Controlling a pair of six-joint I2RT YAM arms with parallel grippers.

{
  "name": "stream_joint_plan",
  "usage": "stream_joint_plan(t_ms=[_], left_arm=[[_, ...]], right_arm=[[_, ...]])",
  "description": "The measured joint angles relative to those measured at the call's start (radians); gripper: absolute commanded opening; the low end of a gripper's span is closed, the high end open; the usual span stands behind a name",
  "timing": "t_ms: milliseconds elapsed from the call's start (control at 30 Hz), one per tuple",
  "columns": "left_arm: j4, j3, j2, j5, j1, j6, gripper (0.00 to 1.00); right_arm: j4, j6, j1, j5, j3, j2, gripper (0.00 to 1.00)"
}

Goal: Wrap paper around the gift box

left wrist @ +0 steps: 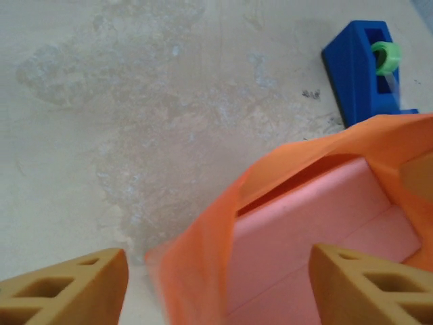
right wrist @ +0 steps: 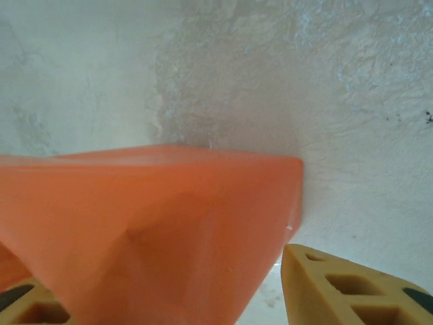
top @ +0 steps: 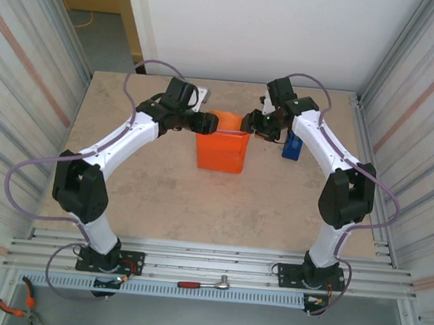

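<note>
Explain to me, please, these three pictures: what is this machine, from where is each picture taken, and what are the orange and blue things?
This is a robot: a left arm and a right arm bolted to a table. The wide picture looks down from above and behind them. The other two come from a camera on each wrist; the tan fingers at the bottom are that arm's own. On the table lies the paper, an orange sheet folded up around the pale pink gift box. A blue tape dispenser stands nearby. The left end effector and the right end effector are open, one at each side of the paper, holding nothing.
</note>
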Motion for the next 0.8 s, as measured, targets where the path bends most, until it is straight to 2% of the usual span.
stream_joint_plan(t_ms=[33,133,333,400,567,700,800], left_arm=[[0.016,-0.008,-0.01,-0.01,0.007,-0.005,0.99],[0.093,-0.044,-0.073,-0.053,0.035,-0.001,0.99],[0.329,-0.184,-0.253,-0.074,0.1,-0.002,0.99],[0.411,-0.25,-0.303,-0.073,0.116,-0.013,0.99],[0.518,-0.372,-0.365,-0.014,0.153,-0.086,0.99],[0.55,-0.469,-0.398,0.043,0.158,-0.099,0.99],[0.563,-0.564,-0.443,0.055,0.133,-0.098,0.99]], right_arm=[[0.007,0.0,-0.003,-0.002,0.0,-0.003,0.72],[0.029,0.01,-0.013,-0.009,0.0,-0.033,0.98],[0.121,0.031,-0.023,0.013,-0.039,-0.171,0.98],[0.198,0.048,-0.023,0.039,-0.122,-0.254,0.98],[0.483,0.13,-0.051,0.072,-0.472,-0.495,0.98],[0.61,0.184,-0.132,0.015,-0.601,-0.545,0.98],[0.644,0.18,-0.13,-0.008,-0.638,-0.546,0.98]])
